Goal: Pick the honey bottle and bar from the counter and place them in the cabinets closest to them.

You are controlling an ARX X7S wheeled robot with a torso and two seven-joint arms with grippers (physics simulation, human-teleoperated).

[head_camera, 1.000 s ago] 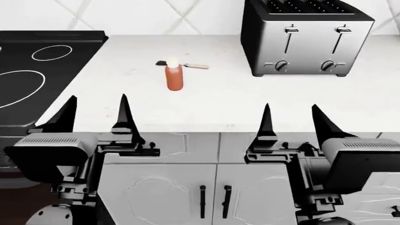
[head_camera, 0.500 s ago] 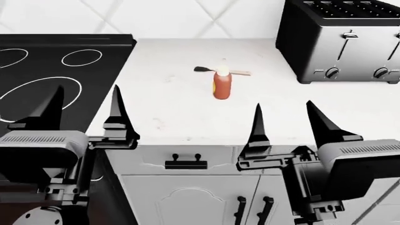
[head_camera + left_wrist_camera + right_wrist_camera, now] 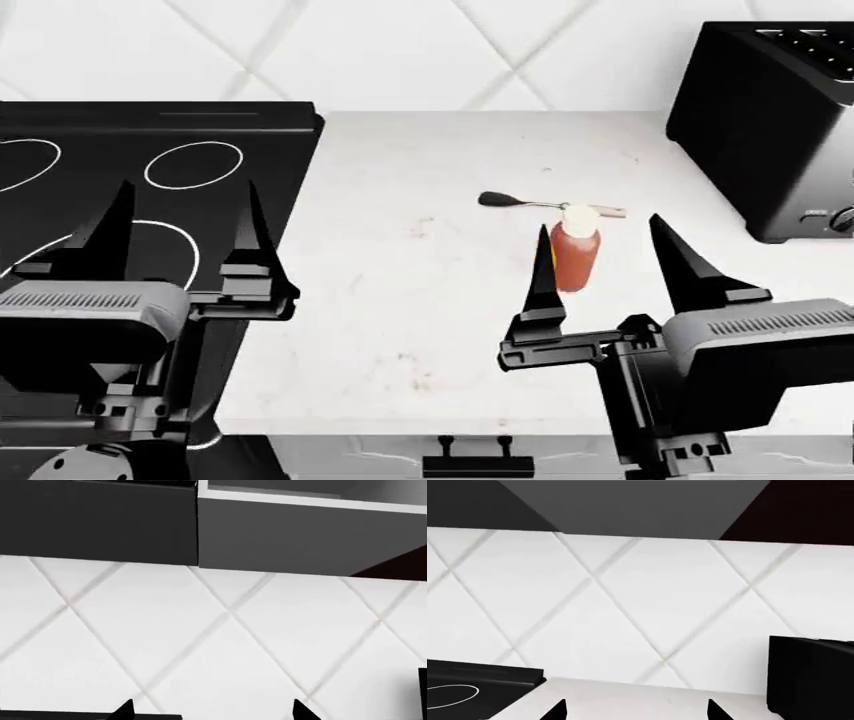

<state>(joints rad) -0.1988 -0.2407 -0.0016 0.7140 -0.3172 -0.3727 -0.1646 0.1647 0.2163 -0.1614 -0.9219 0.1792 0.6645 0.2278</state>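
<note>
Head view: the honey bottle (image 3: 575,248) stands upright on the white counter (image 3: 400,300), right of centre, partly behind the right gripper (image 3: 607,262). A spatula (image 3: 547,204) lies just behind the bottle. Both the right and the left gripper (image 3: 180,228) have their fingers spread apart, holding nothing. Stovetop (image 3: 120,170) at left, toaster (image 3: 774,120) at upper right.

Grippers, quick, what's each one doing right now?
Left gripper: open, holding nothing.
Right gripper: open, holding nothing.
</note>
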